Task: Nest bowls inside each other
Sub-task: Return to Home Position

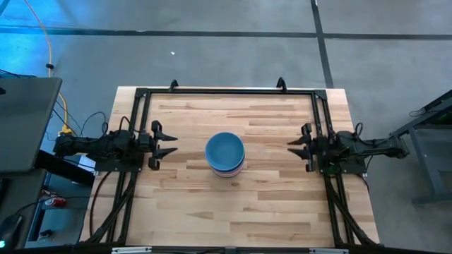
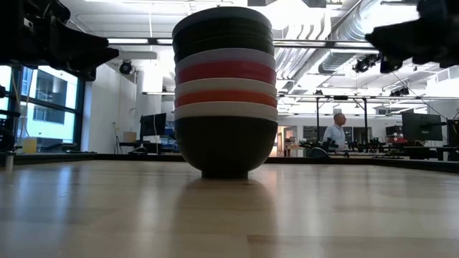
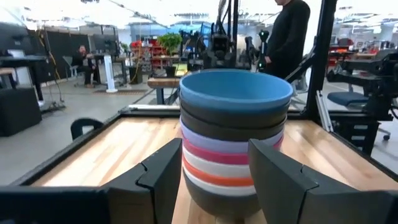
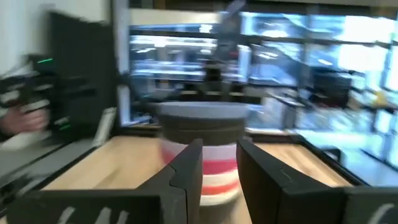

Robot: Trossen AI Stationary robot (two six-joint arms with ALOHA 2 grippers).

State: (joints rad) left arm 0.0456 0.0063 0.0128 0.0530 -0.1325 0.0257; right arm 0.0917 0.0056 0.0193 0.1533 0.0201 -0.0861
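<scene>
Closest to the lens in the left wrist view: left gripper (image 3: 215, 167), fingers (image 3: 163, 169) partly open w/ nothing held. The stack of bowls (image 3: 235, 149) sits just beyond the tips, untouched. From above, this claw hangs at the left side of the table (image 1: 268, 204), pointing in toward ctr.

Middle: all bowls nested into one stack at table ctr, apart from both claws. Blue bowl (image 1: 224, 149) is on top, mouth up. Under it are black, lavender, magenta, white and red bands, w/ a dark bowl (image 2: 225, 147) at the bottom on the wood. The low view shows it upright, rims level, no visible lean. Nesting looks done, so what's left is prob. just parking the arms.

Right: right gripper (image 1: 294, 147) at the table's right side, facing the stack, clear of it. Fingers parted by a narrow gap, empty.

To do the retreat well, imo:
- Pull each arm straight back along its own line, away from ctr, w/ no sideways swing toward the stack.
- Tall stack on one small foot = easy to tip w/ a light knock, so withdraw before any wrist turn.
- Left claw esp.: its tips frame the stack in its own view, so back out first, then fold.
- Nothing to grip, so the jaws can take their rest pose once clear.
- Start slow. Both arms could go at once, since neither needs to cross to the other's side.
</scene>
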